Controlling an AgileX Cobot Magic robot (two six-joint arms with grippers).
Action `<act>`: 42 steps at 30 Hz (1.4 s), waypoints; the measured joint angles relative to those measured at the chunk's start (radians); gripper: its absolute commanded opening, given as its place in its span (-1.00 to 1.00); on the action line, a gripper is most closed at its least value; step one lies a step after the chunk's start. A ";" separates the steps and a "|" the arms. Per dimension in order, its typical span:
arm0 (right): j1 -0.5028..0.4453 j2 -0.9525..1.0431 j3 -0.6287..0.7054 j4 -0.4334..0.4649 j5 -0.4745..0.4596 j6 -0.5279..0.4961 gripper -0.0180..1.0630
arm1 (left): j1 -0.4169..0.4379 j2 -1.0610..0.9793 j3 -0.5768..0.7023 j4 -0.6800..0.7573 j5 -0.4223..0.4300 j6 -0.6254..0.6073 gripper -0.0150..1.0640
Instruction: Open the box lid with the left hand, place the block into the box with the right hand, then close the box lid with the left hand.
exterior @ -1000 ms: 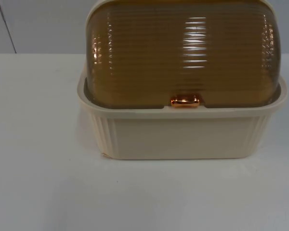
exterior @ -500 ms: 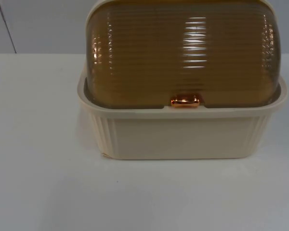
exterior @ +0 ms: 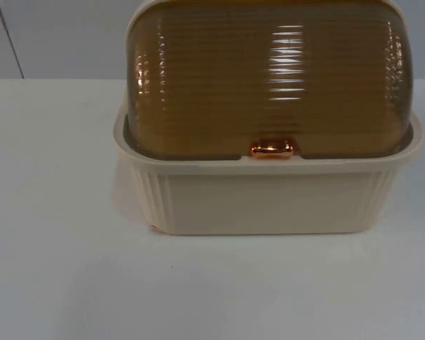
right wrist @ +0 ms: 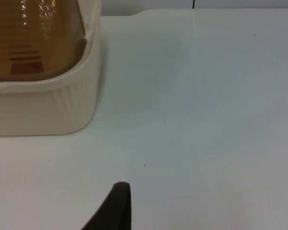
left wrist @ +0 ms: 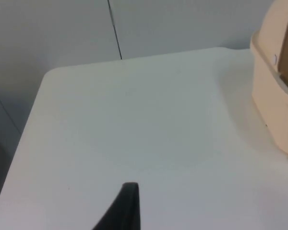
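Observation:
A cream box point(exterior: 269, 202) stands in the middle of the table, close to the top camera. Its ribbed amber see-through lid point(exterior: 269, 78) is down, with a copper handle point(exterior: 273, 149) at the front rim. In the right wrist view the box point(right wrist: 43, 108) has a dark red shape point(right wrist: 24, 62) showing through the lid point(right wrist: 33, 33); I cannot tell what it is. My left gripper point(left wrist: 127, 206) waits low over bare table to the left of the box point(left wrist: 276, 96). My right gripper point(right wrist: 113, 206) hangs over bare table to the right of it.
White table point(exterior: 57, 283) lies open in front of the box and on both sides. The grey partition wall point(exterior: 57, 35) closes the back. The table's left edge and corner point(left wrist: 43, 79) show in the left wrist view.

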 measured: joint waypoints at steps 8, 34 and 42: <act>0.000 0.000 0.000 0.000 0.000 0.000 0.97 | 0.000 0.000 0.000 -0.028 -0.024 -0.008 0.97; 0.000 0.000 0.000 0.000 -0.002 0.000 0.97 | 0.000 0.000 0.107 0.008 0.003 -0.019 0.97; 0.000 0.000 0.000 0.000 -0.002 0.000 0.97 | 0.000 0.000 0.107 0.008 0.003 -0.033 0.97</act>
